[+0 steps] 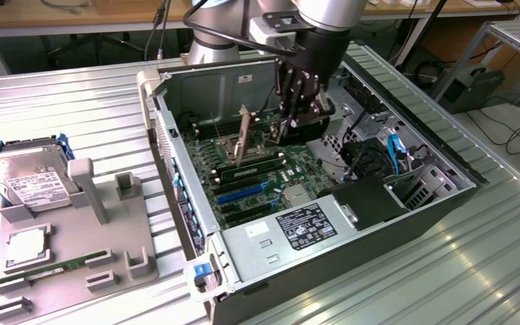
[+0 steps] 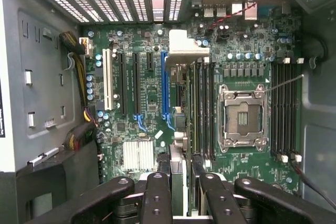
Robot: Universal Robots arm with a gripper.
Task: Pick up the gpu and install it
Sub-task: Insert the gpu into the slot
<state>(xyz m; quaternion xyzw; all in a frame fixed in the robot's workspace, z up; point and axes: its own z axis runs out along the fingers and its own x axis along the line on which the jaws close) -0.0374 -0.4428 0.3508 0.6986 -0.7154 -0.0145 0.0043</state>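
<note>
Ribbed metal sheeting forms the surface (image 1: 79,101) we are working over, with an open computer case (image 1: 441,196) lying on its side in the middle and a grey parts tray (image 1: 106,264) at the exterior view's left. On that tray we see a silver hard drive (image 1: 25,179), a processor (image 1: 27,247) and a thin green RAM stick (image 1: 52,269). We judge the pick already done: the claw (image 1: 298,118) is partly closed on the gpu (image 2: 178,174), which we see edge-on in the wrist view — a slim card standing upright between the black fingers (image 2: 156,198), its pale end bracket (image 2: 185,51) clear of the case's rear slots. The card hangs above the motherboard (image 2: 247,45), roughly beside the blue expansion slot (image 2: 164,85), but we cannot tell whether its edge has met any slot, so seating is what remains. The arm (image 1: 242,27) reaches in from the far side of the case, wrist pointed straight down into the open chassis, near the bare processor socket (image 2: 242,120).
</note>
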